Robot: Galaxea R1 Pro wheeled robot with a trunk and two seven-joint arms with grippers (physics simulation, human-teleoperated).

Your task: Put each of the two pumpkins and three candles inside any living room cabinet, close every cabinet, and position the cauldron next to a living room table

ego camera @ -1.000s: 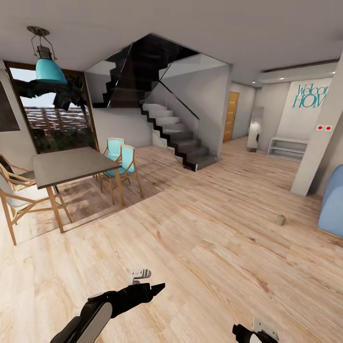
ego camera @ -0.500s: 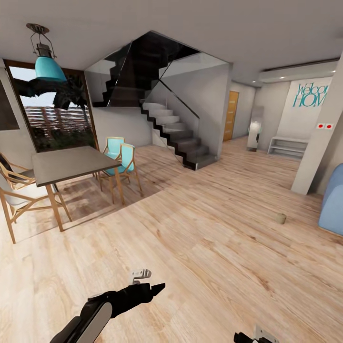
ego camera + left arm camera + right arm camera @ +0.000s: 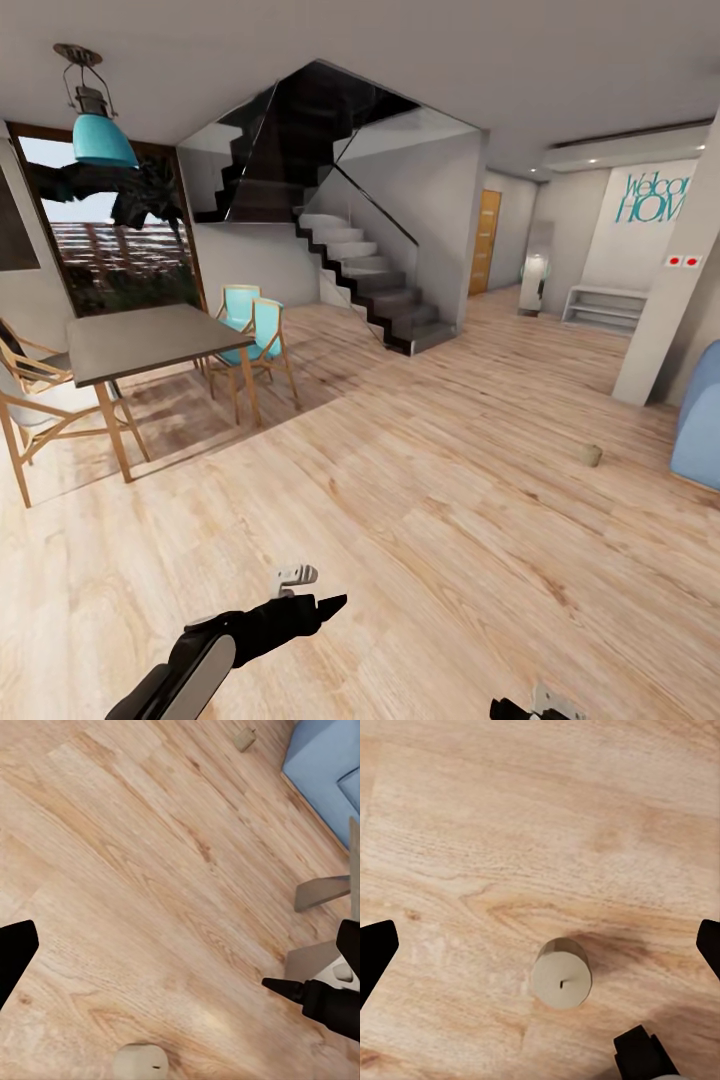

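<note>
Left gripper (image 3: 312, 588) low over pale wood-plank floor (image 3: 420, 500), fingers apart and empty in the left wrist view. Far ahead and to its right, one short beige candle (image 3: 591, 455) upright on the planks, near a blue upholstered sofa (image 3: 698, 430). Right gripper (image 3: 540, 937) spread wide, nothing held; directly below, centred between its dark fingertips (image 3: 375, 952), a second stubby beige candle (image 3: 561, 974) standing upright on the floor, wick visible.
</note>
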